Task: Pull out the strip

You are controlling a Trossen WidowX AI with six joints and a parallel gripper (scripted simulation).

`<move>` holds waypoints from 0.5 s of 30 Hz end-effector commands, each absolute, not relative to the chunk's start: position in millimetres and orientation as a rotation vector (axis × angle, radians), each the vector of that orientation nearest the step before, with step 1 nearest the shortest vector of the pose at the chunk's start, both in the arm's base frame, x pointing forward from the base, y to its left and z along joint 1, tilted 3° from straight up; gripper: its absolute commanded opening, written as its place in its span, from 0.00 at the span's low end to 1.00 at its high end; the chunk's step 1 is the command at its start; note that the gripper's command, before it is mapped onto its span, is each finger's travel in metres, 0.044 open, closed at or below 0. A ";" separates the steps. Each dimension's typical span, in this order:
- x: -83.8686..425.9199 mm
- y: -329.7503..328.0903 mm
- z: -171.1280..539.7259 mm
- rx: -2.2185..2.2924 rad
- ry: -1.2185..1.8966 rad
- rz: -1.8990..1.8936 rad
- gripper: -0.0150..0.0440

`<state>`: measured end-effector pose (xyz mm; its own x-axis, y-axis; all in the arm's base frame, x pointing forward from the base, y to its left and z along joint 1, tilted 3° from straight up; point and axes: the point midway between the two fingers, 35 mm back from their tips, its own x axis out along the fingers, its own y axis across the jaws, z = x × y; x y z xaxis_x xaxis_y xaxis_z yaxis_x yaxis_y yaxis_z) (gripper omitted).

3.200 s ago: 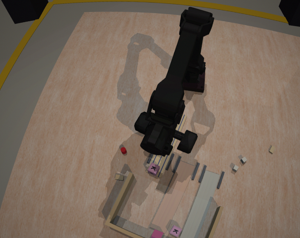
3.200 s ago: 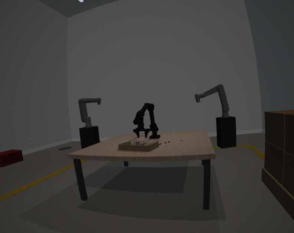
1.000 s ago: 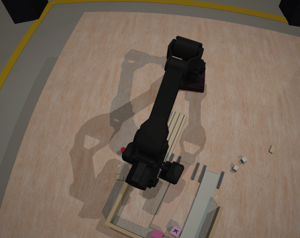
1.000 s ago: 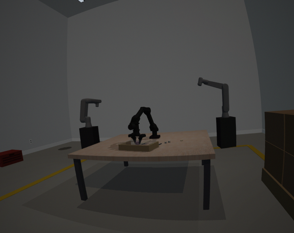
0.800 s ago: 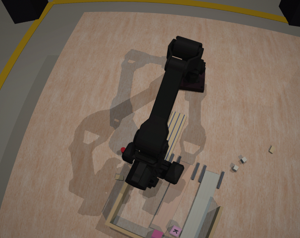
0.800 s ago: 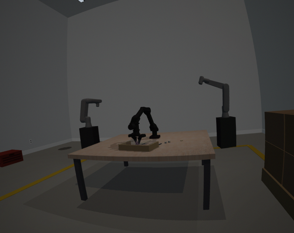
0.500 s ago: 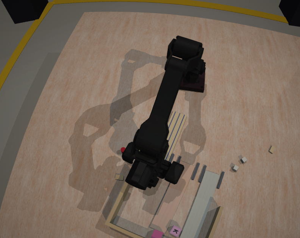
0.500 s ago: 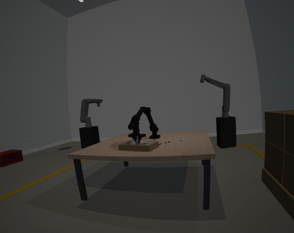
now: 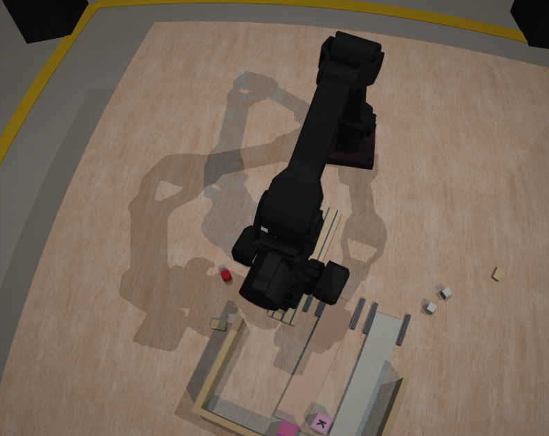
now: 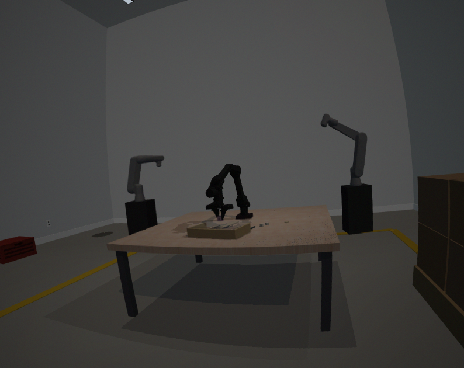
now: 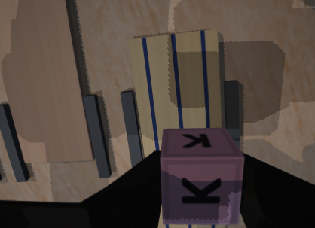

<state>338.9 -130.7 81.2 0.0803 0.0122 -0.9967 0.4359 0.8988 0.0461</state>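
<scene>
My gripper (image 10: 219, 217) (image 11: 194, 159) is shut on a pink cube marked K (image 11: 201, 191). It holds the cube above the cream strip with blue lines (image 9: 330, 230) (image 11: 162, 67), whose far end shows beyond the cube in the wrist view. The strip lies between two dark guide bars, drawn towards the arm's base, with its end just past them. In the top view the arm hides the held cube. A pale pink strip (image 9: 308, 375) (image 11: 45, 86) and a whitish strip (image 9: 366, 362) reach into the tan frame. Another pink K cube (image 9: 321, 423) lies between those two.
The low-walled tan frame (image 9: 220, 363) (image 10: 212, 232) opens towards the arm. A magenta cube (image 9: 287, 428) is at its far side. Short dark guide bars (image 9: 357, 313) (image 11: 98, 136) flank the strips. A red cylinder (image 9: 226, 275) stands on the arm's right; two small white cubes (image 9: 446, 293) (image 9: 430, 307) lie on its left.
</scene>
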 end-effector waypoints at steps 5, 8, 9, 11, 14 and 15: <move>322.9 -125.2 82.9 0.373 1.479 -0.326 0.25; 312.8 -121.4 82.6 0.373 1.479 -0.326 0.25; 309.4 -120.2 82.4 0.373 1.480 -0.326 0.25; 302.6 -117.6 82.0 0.373 1.480 -0.326 0.25; 292.4 -113.7 80.9 0.373 1.481 -0.325 0.25; 288.9 -112.4 80.5 0.373 1.481 -0.325 0.25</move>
<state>300.1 -116.2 83.6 0.0730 0.0149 -0.9972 0.4362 0.8987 0.0453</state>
